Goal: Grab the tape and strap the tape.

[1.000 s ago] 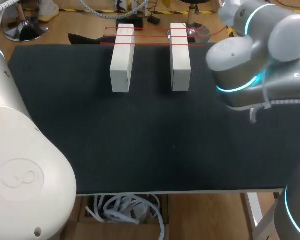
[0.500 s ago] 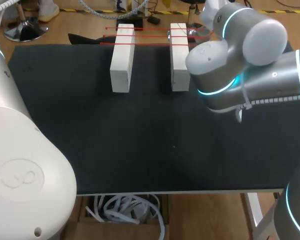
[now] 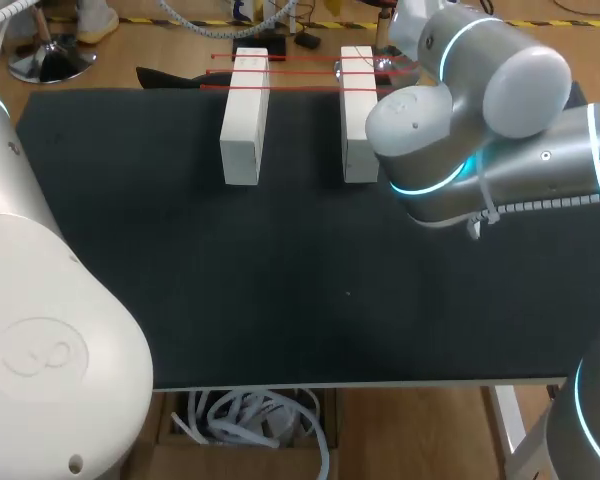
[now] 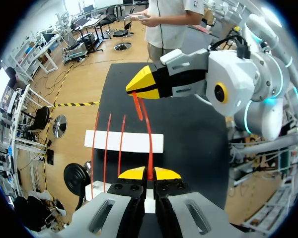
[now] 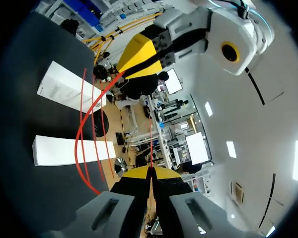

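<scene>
Table [image 3: 280, 300] covered in black takes up most of the head view, with the left arm [image 3: 40, 330] bulking in at its near left corner and the right arm [image 3: 480, 130] reaching in from the right toward the far edge. Two white blocks, one on the left [image 3: 244, 115] and one on the right [image 3: 358, 120], lie side by side and apart on the far half of the table, the right arm's elbow just beside the right one. Thin red strands [image 3: 300, 88] run straight across the far ends of both blocks. The left gripper [image 4: 149, 173] has its yellow tips pinched tight on a length of red tape [image 4: 149, 144], which rises from them over a block to the right gripper, hanging just ahead. The right gripper [image 5: 150, 172] is likewise pressed closed on a thin red line of tape, with the left gripper's yellow tip close in front of it and a loop of tape curving past both blocks.
</scene>
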{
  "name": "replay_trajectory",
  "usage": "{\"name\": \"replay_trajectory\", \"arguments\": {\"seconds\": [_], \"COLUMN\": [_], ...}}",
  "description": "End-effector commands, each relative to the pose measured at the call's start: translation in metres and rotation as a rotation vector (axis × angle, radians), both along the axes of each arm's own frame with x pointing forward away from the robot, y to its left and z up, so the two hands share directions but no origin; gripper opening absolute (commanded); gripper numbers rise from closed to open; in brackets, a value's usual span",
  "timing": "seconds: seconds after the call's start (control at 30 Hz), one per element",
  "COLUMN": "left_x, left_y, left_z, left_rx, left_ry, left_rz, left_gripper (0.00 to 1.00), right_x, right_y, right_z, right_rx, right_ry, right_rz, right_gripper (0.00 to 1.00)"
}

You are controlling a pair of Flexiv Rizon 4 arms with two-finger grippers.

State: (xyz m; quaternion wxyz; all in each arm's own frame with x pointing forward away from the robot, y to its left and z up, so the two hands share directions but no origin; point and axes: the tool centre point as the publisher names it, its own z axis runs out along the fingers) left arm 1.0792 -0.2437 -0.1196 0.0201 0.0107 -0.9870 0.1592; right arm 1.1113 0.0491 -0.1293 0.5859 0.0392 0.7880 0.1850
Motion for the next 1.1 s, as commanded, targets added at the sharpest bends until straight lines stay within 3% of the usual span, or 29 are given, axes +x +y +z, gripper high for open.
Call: {"name": "replay_trajectory", "arguments": {"seconds": [0.03,0.5,1.1], "left_x": [0.000,0.000,0.000], "left_y": [0.000,0.000,0.000], "left_z": [0.001,0.001,0.001], "left_rx": [0.004,0.004,0.004], "left_ry": [0.002,0.002,0.002], "left_rz": [0.001,0.001,0.001], "left_gripper": [0.00,0.00,0.00], "right_x": [-0.002,-0.006,-0.009], "right_y": [0.004,0.017,0.037], "right_z": [-0.002,0.004,0.002], "right_rx": [-0.001,-0.029,-0.047], "right_ry": [-0.011,-0.056,-0.055], "right_rz": [-0.005,-0.038,-0.059], "right_gripper": [0.00,0.00,0.00]}}
